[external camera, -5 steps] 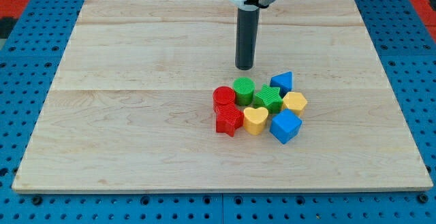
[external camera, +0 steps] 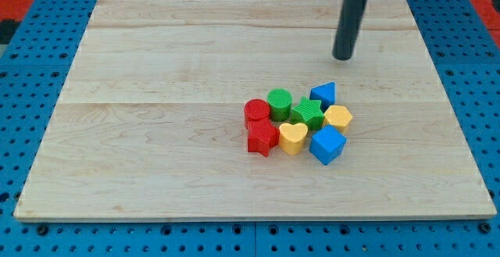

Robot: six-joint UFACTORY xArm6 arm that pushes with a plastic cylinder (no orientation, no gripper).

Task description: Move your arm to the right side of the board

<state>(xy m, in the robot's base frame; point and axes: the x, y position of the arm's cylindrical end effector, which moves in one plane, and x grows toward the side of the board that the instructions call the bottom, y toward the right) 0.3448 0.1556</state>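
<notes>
My tip (external camera: 342, 57) rests on the wooden board (external camera: 156, 132), toward the view's upper right, above and a little right of the block cluster, touching no block. The cluster sits right of centre: a red cylinder (external camera: 256, 110), a green cylinder (external camera: 279, 101), a green star (external camera: 308, 113), a blue triangular block (external camera: 324, 94), a yellow hexagon (external camera: 337, 117), a red star (external camera: 262, 137), a yellow heart (external camera: 293, 137) and a blue cube (external camera: 326, 144). The nearest block to my tip is the blue triangular block, just below it.
A blue pegboard (external camera: 31, 69) surrounds the board on all sides. The rod's shaft (external camera: 350, 19) rises out of the view's top.
My tip has moved to the view's right and slightly up, away from the green cylinder. The blocks have not moved.
</notes>
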